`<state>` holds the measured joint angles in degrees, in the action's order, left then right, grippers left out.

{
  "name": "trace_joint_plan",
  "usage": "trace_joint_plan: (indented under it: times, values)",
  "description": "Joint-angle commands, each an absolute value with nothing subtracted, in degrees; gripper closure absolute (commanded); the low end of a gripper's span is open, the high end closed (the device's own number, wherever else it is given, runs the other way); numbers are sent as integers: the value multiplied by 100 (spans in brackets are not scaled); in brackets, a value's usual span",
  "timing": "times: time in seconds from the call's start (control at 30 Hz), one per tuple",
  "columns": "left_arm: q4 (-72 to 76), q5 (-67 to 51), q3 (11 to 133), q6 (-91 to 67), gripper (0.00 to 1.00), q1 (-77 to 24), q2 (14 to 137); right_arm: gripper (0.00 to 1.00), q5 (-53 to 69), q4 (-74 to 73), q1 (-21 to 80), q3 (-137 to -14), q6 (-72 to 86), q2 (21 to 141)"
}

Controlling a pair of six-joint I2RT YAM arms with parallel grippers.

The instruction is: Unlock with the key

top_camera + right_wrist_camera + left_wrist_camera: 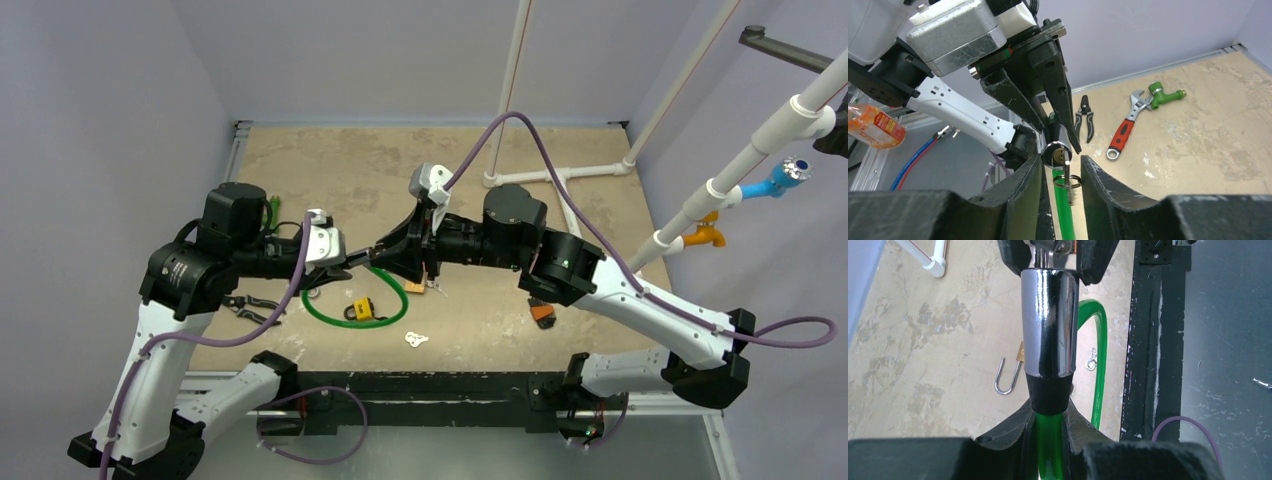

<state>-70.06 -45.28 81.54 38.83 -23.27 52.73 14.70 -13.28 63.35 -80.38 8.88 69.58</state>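
And here's the green plastic-coated cable lock (1099, 370), its loop hanging above the tan table top (340, 170) while its head is lifted clear between the two arms, left of centre. The left gripper (1048, 412) is pinched tight on the cable right under the black collar, bracing the shiny chrome cylinder barrel (1048, 320). That barrel's long axis runs straight from one gripper to the other, keyway end facing the right gripper (1060, 162). The small silver key (1066, 162) sits in the keyway in line with it, ring dangling below. The right jaws stand spread either side of the key, not biting. To do this well, I'd say: close squarely on the key's head, twist about the barrel's own axis without prying sideways, and let the left side hold firm against the torque.
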Motion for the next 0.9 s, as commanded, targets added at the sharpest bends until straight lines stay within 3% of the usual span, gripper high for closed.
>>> trace_joint_plan:
  times: [0.0,0.1,0.23,0.37,0.43,0.5,0.53,0.87]
  values:
    - [-6817,-4786,8419,3949,100,-2301,5166,71,1570,-1296,6346,-8294,843,6893]
    - [-6802,-4796,8403,3922,100,-2302,5155,78,1539,-1239,6344,-8213,857,6838]
    - [-6808,-4783,8387,3937,100,-2303,5148,50,1389,-1308,6344,-8131,815,6689]
    - [-6793,-4757,8386,3916,100,-2302,5142,47,1054,-1316,6339,-8060,773,6487]
    - [-6761,-4755,8389,3880,100,-2300,5151,58,839,-1204,6337,-8000,766,6392]
    - [-6727,-4755,8393,3844,100,-2303,5151,91,620,-1035,6340,-7889,770,6291]
    - [-6687,-4736,8401,3790,100,-2303,5154,100,487,-971,6343,-7825,775,6259]
    - [-6092,-4048,8425,2372,100,-2340,5289,100,-2017,-1030,6728,-7980,286,6803]
